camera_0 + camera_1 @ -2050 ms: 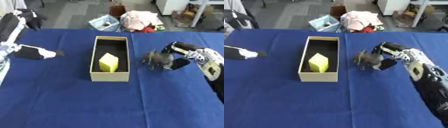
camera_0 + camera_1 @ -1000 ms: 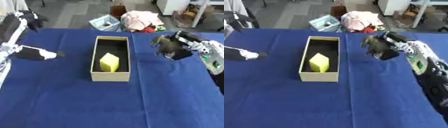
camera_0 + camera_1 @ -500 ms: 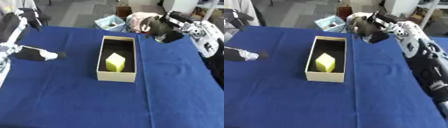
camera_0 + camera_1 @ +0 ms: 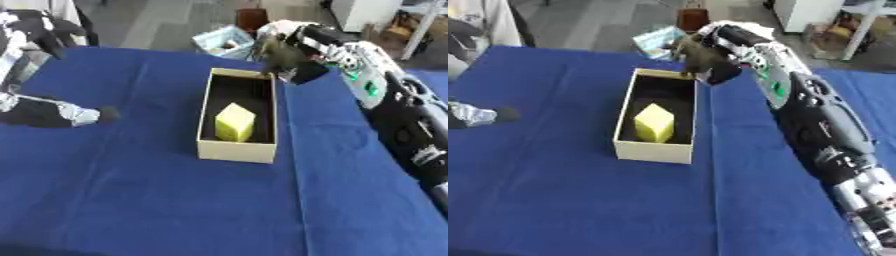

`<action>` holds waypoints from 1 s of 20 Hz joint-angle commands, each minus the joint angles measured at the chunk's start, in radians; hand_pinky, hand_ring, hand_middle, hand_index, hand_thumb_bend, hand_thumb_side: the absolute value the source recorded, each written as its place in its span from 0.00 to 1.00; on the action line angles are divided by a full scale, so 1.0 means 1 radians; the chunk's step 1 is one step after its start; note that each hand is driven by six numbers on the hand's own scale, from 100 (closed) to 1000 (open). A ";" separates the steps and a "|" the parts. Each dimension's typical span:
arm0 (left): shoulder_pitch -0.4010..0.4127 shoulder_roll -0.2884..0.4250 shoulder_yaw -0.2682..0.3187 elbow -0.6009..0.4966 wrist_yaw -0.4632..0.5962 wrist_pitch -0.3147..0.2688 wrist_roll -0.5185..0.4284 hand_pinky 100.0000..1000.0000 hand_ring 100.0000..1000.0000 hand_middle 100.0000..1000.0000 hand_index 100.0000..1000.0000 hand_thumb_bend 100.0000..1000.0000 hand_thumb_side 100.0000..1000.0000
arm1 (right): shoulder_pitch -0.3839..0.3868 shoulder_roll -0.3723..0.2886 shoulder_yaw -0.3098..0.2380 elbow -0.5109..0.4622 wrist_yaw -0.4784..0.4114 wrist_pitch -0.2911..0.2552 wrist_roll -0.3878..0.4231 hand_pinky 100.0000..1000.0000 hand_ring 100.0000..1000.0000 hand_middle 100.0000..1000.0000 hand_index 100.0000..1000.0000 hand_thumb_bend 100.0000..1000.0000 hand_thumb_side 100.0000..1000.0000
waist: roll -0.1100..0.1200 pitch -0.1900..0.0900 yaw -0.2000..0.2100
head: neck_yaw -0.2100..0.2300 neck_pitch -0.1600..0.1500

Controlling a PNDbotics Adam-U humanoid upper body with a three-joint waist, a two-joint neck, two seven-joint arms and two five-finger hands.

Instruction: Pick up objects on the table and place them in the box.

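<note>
R hand (image 4: 302, 62) fingers curled round dark olive obj (image 4: 278, 50) over far end of box (image 4: 236, 148) w/ yellow block (image 4: 234, 122).

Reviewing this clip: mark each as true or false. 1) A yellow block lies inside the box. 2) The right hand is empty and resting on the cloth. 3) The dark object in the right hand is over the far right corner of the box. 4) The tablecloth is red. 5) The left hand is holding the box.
1) True: the yellow block sits in the box.
2) False: the right hand is raised and curled round a dark object.
3) True: it hangs by the box's far right corner.
4) False: the tablecloth is blue.
5) False: the left hand rests on the cloth, apart from the box.
</note>
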 commanded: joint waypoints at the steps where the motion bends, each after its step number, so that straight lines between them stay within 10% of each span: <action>1: -0.024 0.002 -0.001 -0.024 0.011 -0.003 -0.006 0.49 0.42 0.47 0.71 0.90 0.34 | -0.027 -0.003 -0.032 0.038 0.041 0.016 -0.034 0.58 0.43 0.39 0.55 0.16 0.34 | 0.002 -0.013 0.013 | -0.030 -0.013; 20: -0.025 -0.015 -0.004 -0.030 0.016 -0.006 -0.014 0.49 0.42 0.47 0.71 0.90 0.35 | -0.017 0.072 -0.047 0.129 0.164 0.028 -0.117 0.61 0.52 0.49 0.64 0.35 0.43 | -0.006 -0.012 0.049 | -0.080 -0.013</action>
